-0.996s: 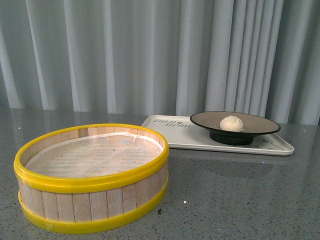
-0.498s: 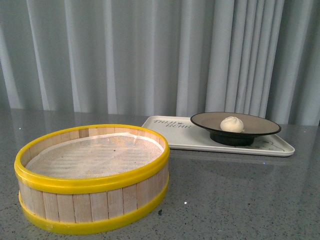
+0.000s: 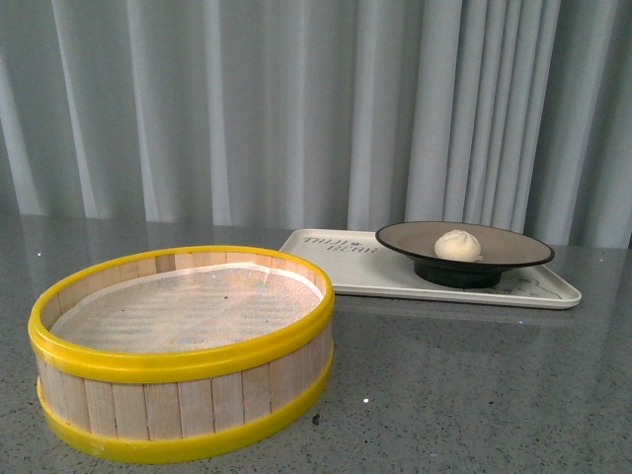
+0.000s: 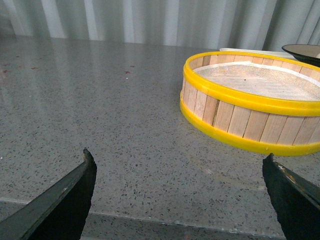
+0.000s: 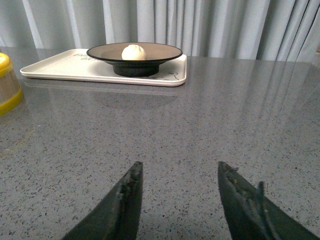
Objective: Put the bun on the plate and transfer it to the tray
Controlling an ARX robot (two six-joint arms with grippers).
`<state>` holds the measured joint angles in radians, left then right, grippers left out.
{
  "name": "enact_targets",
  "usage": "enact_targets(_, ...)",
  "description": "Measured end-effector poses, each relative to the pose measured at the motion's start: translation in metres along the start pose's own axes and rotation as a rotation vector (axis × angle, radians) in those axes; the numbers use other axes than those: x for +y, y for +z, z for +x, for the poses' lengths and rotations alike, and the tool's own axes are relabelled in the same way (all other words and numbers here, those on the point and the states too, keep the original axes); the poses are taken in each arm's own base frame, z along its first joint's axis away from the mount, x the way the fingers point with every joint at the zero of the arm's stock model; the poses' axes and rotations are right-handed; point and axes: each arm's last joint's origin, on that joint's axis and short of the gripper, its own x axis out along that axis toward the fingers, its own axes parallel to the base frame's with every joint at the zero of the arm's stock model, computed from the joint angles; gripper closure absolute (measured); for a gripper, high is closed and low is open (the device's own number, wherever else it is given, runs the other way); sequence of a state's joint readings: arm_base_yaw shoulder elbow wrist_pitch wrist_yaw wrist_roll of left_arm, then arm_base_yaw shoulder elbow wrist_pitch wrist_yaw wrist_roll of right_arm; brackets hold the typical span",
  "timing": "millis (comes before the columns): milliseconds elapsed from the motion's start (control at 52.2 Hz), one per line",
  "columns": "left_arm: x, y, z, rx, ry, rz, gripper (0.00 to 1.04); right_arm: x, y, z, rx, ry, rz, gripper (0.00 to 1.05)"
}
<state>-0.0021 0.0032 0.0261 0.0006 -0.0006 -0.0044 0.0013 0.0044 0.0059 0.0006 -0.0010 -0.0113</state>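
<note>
The off-white bun [image 3: 457, 244] sits in the black-rimmed tan plate [image 3: 513, 244], and the plate stands on the cream-white tray [image 3: 341, 269] at the back right of the table. The right wrist view shows the same bun [image 5: 133, 51], plate [image 5: 160, 50] and tray [image 5: 60, 69] far ahead. My right gripper [image 5: 178, 168] is open and empty over bare table, well short of the tray. My left gripper [image 4: 177, 157] is wide open and empty near the table's front edge, apart from the steamer basket. Neither gripper shows in the front view.
A yellow-rimmed wooden-slat steamer basket [image 3: 183, 348] with a white liner stands at the front left and holds nothing; it also shows in the left wrist view [image 4: 250, 100]. Grey speckled tabletop [image 3: 474, 385] lies around it. Pale curtains hang behind.
</note>
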Motion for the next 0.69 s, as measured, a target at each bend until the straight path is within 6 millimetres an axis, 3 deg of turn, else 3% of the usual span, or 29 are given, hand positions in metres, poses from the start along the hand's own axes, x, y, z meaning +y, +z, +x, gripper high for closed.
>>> enact_targets(96,0.0,0.0,0.0,0.0,0.0,0.0,0.07,0.0,0.0,0.0,0.0,0.0,0.0,0.41)
enact_targets(249,0.0,0.0,0.0,0.0,0.0,0.0,0.07,0.0,0.0,0.0,0.0,0.0,0.0,0.07)
enact_targets(690,0.0,0.0,0.0,0.0,0.0,0.0,0.07,0.0,-0.0001,0.0,0.0,0.0,0.001,0.08)
